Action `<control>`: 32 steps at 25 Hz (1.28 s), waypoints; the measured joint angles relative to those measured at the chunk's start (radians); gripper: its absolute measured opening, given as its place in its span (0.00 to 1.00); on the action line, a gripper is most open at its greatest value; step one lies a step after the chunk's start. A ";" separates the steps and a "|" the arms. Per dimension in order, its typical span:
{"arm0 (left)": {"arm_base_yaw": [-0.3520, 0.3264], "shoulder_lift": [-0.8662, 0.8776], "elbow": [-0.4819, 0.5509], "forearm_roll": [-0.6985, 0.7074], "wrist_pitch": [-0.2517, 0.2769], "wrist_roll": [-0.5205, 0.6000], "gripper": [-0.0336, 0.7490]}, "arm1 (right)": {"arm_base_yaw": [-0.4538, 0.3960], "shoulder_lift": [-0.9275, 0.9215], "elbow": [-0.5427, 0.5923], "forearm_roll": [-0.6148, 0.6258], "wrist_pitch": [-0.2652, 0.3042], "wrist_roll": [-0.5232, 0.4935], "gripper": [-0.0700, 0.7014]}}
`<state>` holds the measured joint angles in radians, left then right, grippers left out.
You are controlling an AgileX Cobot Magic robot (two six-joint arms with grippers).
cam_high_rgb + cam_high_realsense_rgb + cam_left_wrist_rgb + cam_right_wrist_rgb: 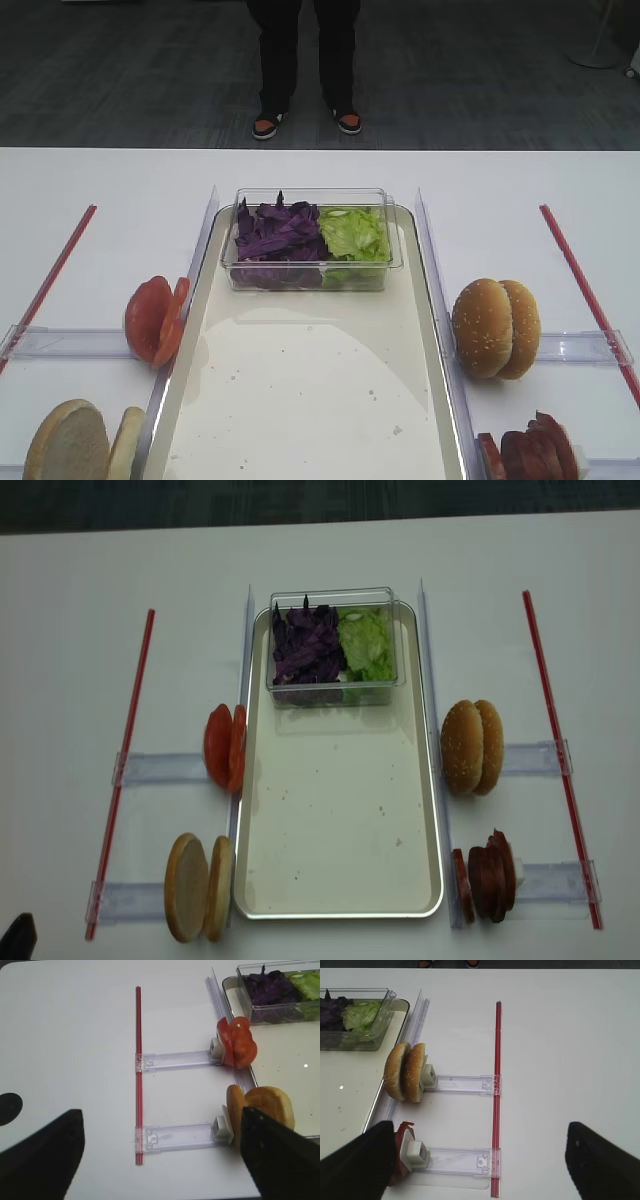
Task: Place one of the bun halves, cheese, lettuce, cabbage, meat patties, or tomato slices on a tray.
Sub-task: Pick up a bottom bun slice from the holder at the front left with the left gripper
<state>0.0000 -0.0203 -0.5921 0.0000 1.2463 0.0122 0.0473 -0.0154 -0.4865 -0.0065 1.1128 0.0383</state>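
- Standing wide apart, the left hand (160,1160) grips nothing; bun halves (260,1110) lie just ahead-right of it.
- Right hand (480,1160): spread, unladen; meat patties (402,1152) beside its left finger.
- Tray (340,830) sits between both.

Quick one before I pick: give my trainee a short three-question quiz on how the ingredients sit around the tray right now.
1. True or false: the cabbage and lettuce share one clear tub at the far end of the tray.
2. Which stands left of the tray, nearer the tub? A) sesame buns B) tomato slices C) patties
3. Fill in: the bun halves stand at the tray's near ____ corner.

Key: 1 true. 2 B. 3 left.
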 joint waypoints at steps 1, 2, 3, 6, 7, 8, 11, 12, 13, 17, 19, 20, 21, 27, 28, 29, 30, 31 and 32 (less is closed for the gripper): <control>0.000 0.007 -0.015 0.000 0.018 0.001 0.80 | 0.000 0.000 0.000 0.000 0.000 0.000 0.99; 0.000 0.020 -0.029 0.000 0.026 0.004 0.80 | 0.000 0.000 0.000 0.000 0.000 0.000 0.99; 0.000 0.037 -0.043 0.000 0.028 0.004 0.80 | 0.000 0.000 0.000 0.000 0.000 0.000 0.99; -0.020 0.089 -0.089 0.000 0.032 0.004 0.80 | 0.000 0.000 0.000 0.000 0.000 0.000 0.99; -0.024 0.096 -0.096 0.000 0.032 0.004 0.80 | 0.000 0.000 0.000 0.000 0.000 0.000 0.99; -0.037 0.114 -0.111 0.000 0.032 0.000 0.80 | 0.000 0.000 0.000 0.000 0.000 0.000 0.99; -0.068 0.169 -0.141 0.000 0.032 -0.025 0.80 | 0.000 0.000 0.000 0.000 0.000 0.000 0.99; -0.068 0.169 -0.141 0.000 0.032 -0.025 0.80 | 0.000 0.000 0.000 0.000 0.000 0.000 0.99; -0.073 0.180 -0.148 0.000 0.032 -0.030 0.80 | 0.000 0.000 0.000 0.000 0.000 0.000 0.99; -0.079 0.231 -0.172 0.000 0.032 -0.059 0.79 | 0.000 0.000 0.000 0.000 0.000 0.000 0.99; -0.079 0.255 -0.179 0.000 0.032 -0.067 0.78 | 0.000 0.000 0.000 0.000 0.000 0.000 0.99; -0.089 0.277 -0.184 -0.012 0.032 -0.071 0.76 | 0.000 0.000 0.000 0.000 0.000 0.000 0.99; -0.098 0.290 -0.188 -0.020 0.032 -0.071 0.75 | 0.000 0.000 0.000 0.000 0.000 0.000 0.99; -0.153 0.398 -0.207 -0.026 0.032 -0.076 0.74 | 0.000 0.000 0.000 0.000 0.000 0.000 0.99; -0.164 0.419 -0.213 -0.026 0.032 -0.076 0.74 | 0.000 0.000 0.000 0.000 0.000 0.000 0.99; -0.174 0.436 -0.218 -0.026 0.032 -0.078 0.74 | 0.000 0.000 0.000 0.000 0.000 0.000 0.99; -0.185 0.456 -0.224 -0.028 0.032 -0.078 0.74 | 0.000 0.000 0.000 0.000 0.000 0.000 0.99; -0.195 0.479 -0.233 -0.028 0.030 -0.078 0.74 | 0.000 0.000 0.000 0.000 0.000 0.000 0.99; -0.203 0.493 -0.238 -0.028 0.030 -0.078 0.74 | 0.000 0.000 0.000 0.000 0.000 0.000 0.99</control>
<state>-0.2026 0.4728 -0.8305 -0.0278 1.2762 -0.0658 0.0473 -0.0154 -0.4865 -0.0065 1.1128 0.0383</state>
